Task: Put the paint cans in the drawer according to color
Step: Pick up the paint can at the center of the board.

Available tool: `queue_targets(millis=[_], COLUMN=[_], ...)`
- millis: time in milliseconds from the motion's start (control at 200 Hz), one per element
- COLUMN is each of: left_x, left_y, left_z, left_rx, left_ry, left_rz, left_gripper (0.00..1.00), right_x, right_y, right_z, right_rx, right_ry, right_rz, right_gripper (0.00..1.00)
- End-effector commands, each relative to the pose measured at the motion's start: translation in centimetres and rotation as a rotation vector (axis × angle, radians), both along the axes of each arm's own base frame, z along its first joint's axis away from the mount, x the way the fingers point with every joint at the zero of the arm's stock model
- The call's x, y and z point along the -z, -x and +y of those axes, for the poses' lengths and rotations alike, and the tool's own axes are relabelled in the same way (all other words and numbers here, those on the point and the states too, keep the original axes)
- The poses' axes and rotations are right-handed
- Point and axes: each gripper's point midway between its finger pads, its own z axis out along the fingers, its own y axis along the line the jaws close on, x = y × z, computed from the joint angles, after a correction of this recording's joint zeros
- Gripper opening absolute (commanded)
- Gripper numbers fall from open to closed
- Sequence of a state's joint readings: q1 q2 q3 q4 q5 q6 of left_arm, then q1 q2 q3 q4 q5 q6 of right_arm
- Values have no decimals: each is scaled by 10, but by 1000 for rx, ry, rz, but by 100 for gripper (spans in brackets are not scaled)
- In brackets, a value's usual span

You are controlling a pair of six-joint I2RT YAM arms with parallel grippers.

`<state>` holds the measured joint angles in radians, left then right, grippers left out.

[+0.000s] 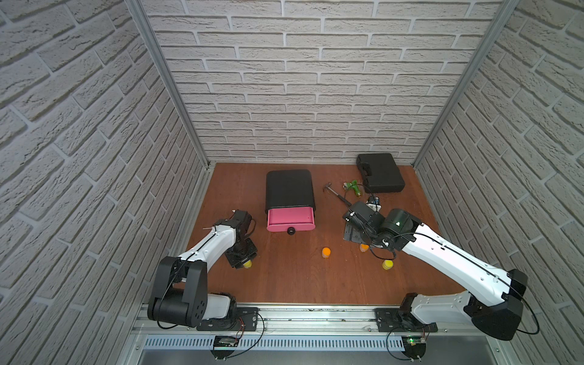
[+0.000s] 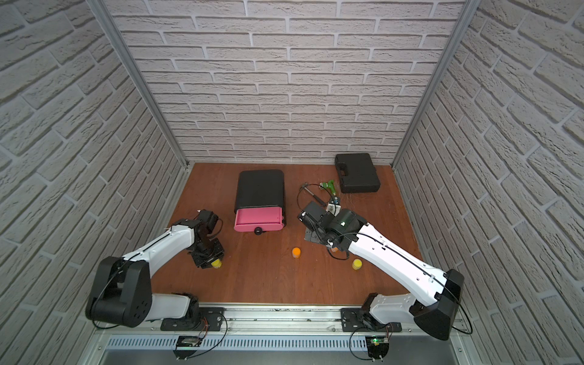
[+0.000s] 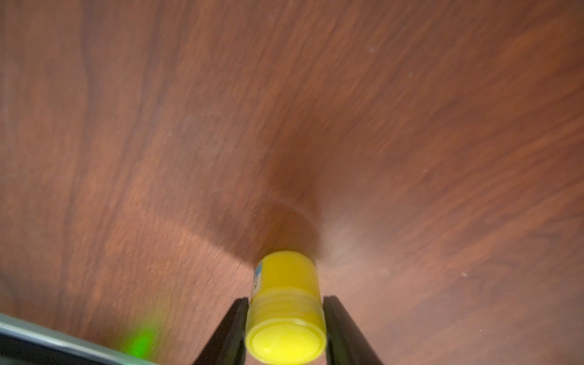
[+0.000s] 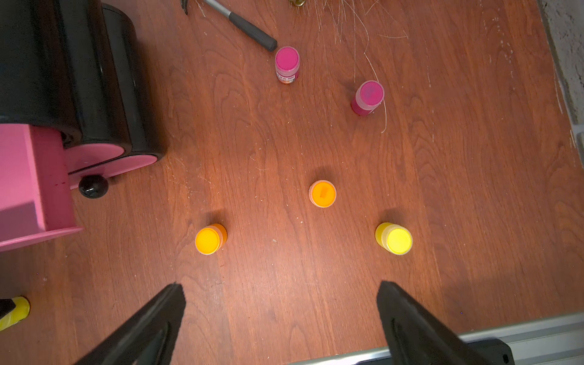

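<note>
The tabletop (image 4: 474,189) is smooth reddish wood grain with a low sheen and fine scratches. The yellow paint can (image 3: 286,303) is glossy plastic; the drawer chest (image 4: 47,63) has a shiny black shell, a matt pink drawer (image 4: 19,177) and a glossy knob (image 4: 93,186).

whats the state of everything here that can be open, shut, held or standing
top drawer: pulled out, no can inside
lower two drawers: shut
left gripper: shut on yellow can
yellow can: upright, lid on
right gripper: open, empty
other yellow can: standing, lid on
orange cans: standing, lids on
magenta cans: standing, lids on
tool case: closed
</note>
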<state>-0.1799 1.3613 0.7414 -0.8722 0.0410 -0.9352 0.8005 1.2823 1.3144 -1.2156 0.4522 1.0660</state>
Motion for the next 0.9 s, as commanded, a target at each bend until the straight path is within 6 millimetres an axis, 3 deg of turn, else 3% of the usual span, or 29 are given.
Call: queue_targets(millis=[0,160,305,545,670,895], left_x=[1,-8,-30,-100,-137,-190], left_y=[5,7,3,-17,-30,-59], left_z=[4,10,10,10,8,-11], left_rx=[22,24,61,174,233,398], left_ry=[-28,-46,-40,-50,-55,-76], left_rz=[11,-2,-32,-154,-221,-308], left_gripper=[38,35,33,29,26,24], right_x=[-4,-4,2,11,11,15], right_y=[-2,-5,-6,-10,-8,-7], right_z=[-2,1,4,13,8,3], right_rx=[21,14,-2,-51,-28,-20], right_ry=[-20,-23,-15,-15,7,30], right_rz=[-26,-26,-1,30,47,65], right_gripper=[100,100,100,100,100,100])
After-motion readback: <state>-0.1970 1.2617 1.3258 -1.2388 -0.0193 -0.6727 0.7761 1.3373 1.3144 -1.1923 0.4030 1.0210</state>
